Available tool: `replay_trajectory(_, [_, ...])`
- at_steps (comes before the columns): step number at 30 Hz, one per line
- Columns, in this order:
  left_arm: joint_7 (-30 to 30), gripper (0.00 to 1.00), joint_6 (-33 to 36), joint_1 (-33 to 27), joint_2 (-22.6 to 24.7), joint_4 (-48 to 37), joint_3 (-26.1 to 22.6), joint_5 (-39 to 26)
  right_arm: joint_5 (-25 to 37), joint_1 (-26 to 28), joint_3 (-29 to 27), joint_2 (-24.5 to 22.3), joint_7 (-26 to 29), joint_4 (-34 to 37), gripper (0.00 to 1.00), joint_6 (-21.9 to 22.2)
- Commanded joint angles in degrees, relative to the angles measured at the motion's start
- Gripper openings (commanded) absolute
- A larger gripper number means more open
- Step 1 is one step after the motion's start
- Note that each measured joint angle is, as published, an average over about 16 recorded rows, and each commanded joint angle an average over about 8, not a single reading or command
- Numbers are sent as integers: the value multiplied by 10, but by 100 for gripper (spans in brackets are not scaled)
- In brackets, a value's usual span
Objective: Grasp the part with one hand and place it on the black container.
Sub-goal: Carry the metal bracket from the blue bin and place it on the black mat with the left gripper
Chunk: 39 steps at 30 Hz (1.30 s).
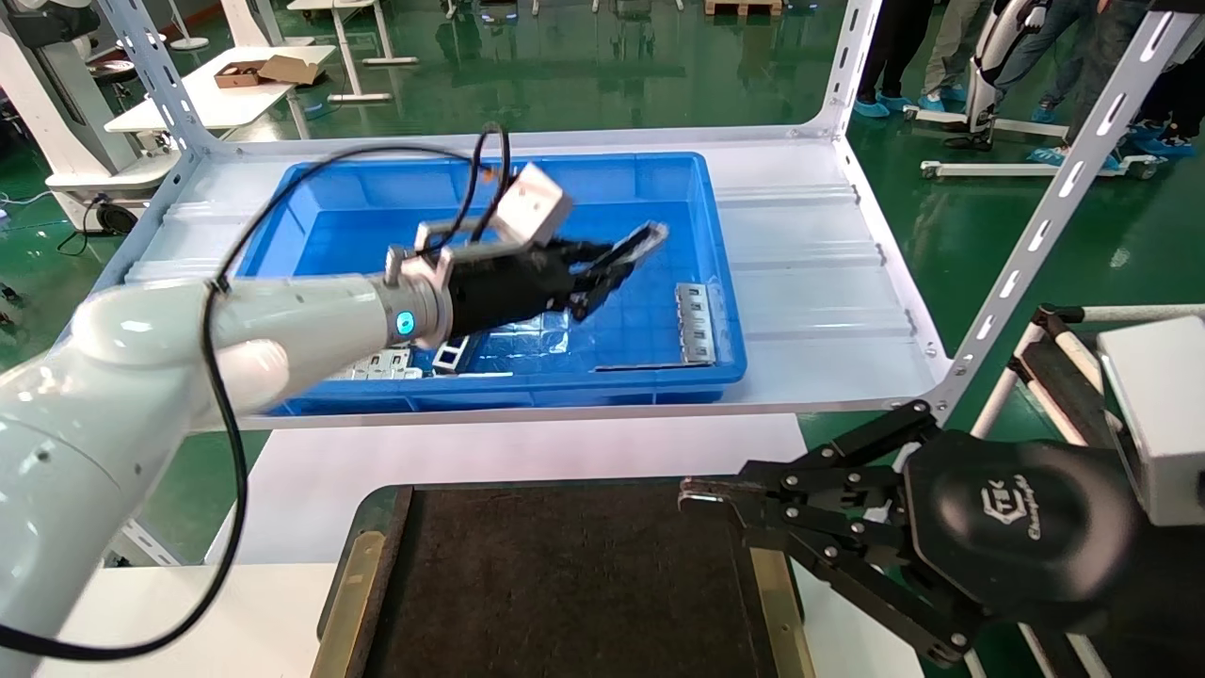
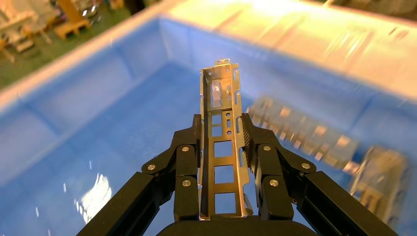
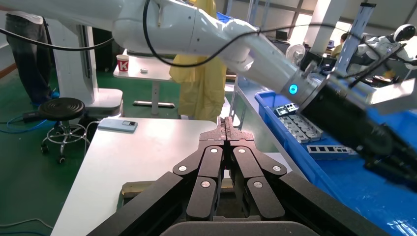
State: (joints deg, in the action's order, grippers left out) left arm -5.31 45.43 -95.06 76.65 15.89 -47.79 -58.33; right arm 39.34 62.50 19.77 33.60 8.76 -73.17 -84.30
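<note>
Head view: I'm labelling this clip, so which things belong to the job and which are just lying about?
In the job:
- slim silver sheet-metal channel part, clamped in the left gripper above the bin
- flat matte black container with brass-coloured strips

Lying about:
- deep blue plastic bin
- slotted silver plate in the bin
- right gripper, shut, parked over the container's edge

Glossy white arm (image 1: 141, 348), black hand (image 1: 612, 268)
</note>
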Motion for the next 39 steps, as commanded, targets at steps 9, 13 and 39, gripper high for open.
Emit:
replay_trajectory(9, [-32, 0, 151, -20, -48, 19, 23, 52, 0, 0, 0, 0, 0, 0, 0, 0])
replay_trajectory(13, [-33, 0, 217, -9, -78, 52, 28, 66, 0, 0, 0, 0, 0, 0, 0, 0])
replay_trajectory(39, [147, 0, 81, 306, -283, 535, -11, 57, 0, 0, 0, 0, 0, 0, 0, 0])
